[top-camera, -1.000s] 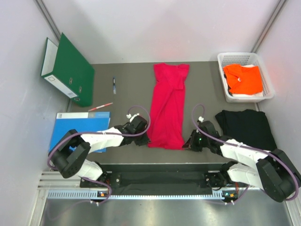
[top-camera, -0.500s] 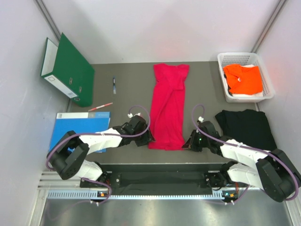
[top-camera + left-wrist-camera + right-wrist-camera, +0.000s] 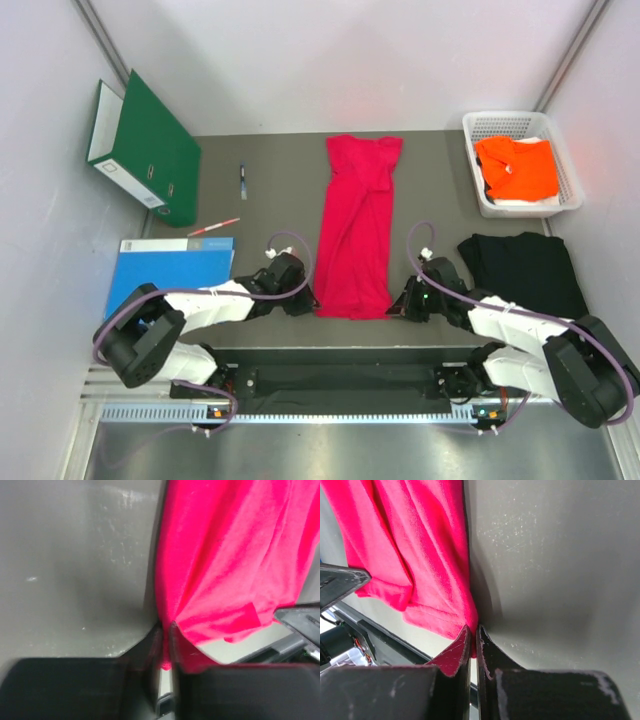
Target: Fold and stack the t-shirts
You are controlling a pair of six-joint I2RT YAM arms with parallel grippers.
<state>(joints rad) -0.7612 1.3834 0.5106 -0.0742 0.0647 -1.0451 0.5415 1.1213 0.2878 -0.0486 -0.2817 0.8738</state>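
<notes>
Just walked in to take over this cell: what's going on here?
Both arms are on the red t-shirt, laid as a long strip mid-table. The left end effector and right end effector each pinch a near hem corner. A black t-shirt lies flat at right; an orange t-shirt sits in the white basket.

You see the crimson t-shirt (image 3: 356,230) folded into a long narrow strip at the middle of the counter (image 3: 270,200), hem toward the near edge. The black t-shirt (image 3: 525,272) lies flat at right. The orange t-shirt (image 3: 516,167) sits, apparently loosely folded, in the basket (image 3: 510,123).
</notes>
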